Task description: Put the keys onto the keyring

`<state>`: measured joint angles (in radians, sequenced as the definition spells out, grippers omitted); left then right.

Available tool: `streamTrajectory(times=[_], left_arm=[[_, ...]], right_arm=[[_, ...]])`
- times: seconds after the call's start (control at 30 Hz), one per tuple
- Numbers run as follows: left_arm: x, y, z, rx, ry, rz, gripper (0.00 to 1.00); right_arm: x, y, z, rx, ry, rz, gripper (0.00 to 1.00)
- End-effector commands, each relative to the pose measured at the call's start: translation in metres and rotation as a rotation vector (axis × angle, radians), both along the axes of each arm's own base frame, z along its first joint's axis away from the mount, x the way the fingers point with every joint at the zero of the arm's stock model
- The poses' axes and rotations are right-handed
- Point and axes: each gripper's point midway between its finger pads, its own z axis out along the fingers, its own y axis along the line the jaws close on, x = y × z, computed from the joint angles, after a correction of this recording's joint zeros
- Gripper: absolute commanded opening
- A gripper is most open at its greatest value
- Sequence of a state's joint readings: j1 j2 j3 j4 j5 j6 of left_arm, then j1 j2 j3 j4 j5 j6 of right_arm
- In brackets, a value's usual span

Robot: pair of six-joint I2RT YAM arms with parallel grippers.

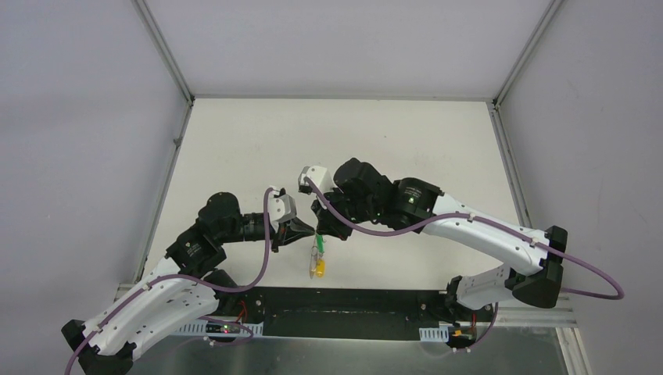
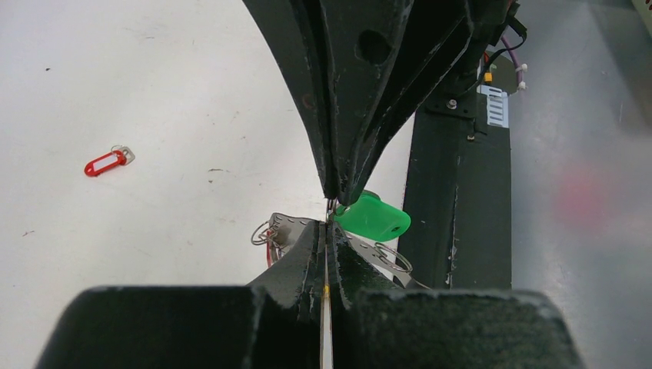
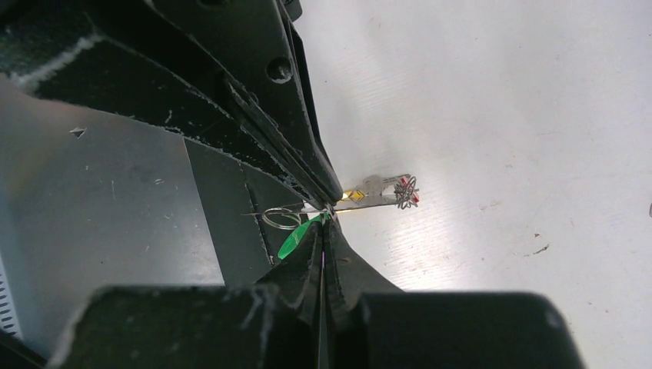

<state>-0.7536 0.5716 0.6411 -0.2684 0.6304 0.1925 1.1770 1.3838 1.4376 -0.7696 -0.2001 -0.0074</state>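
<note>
Key with red tag [image 2: 106, 162]: lies flat on the white counter [image 2: 161, 69], alone, at 9 o'clock of the claws in the left wrist view and well apart from them.

Left claw [image 1: 303, 233]: reaches in from 9 o'clock in the top view, fingers pressed together with no gap. A thin pale wire [image 2: 326, 307] runs edge-on between them. It is probably the keyring, though too little shows to be sure.

Key bunch [image 1: 317, 258]: sits at the point where the two claws meet and trails toward 6 o'clock in the top view. It holds a green tag [image 2: 373, 217], a yellow tag [image 1: 319, 271], silver blades [image 2: 281, 231] and small split loops. It hangs free above the counter.

Right claw [image 1: 321, 228]: comes in from 3 o'clock, closed tight, its tips touching the left claw's tips just above the green tag. What it pinches is too small to tell.
</note>
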Motion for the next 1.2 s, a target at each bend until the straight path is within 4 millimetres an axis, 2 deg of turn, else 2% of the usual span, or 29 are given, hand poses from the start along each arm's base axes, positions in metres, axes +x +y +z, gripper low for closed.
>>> streamTrajectory(times=[0.0,0.67,1.17], left_arm=[[-0.006,-0.002,0.019,-0.052,-0.032,-0.022,0.00],[-0.007,-0.001,0.020,-0.054,-0.022,-0.020,0.00],[-0.008,0.001,0.023,-0.060,-0.035,-0.018,0.00]], right_arm=[[0.009,0.005,0.019,0.034,-0.060,-0.020,0.00],[0.035,-0.010,0.008,-0.038,-0.096,-0.226,0.00],[0.032,-0.019,-0.013,-0.095,-0.067,-0.250,0.00]])
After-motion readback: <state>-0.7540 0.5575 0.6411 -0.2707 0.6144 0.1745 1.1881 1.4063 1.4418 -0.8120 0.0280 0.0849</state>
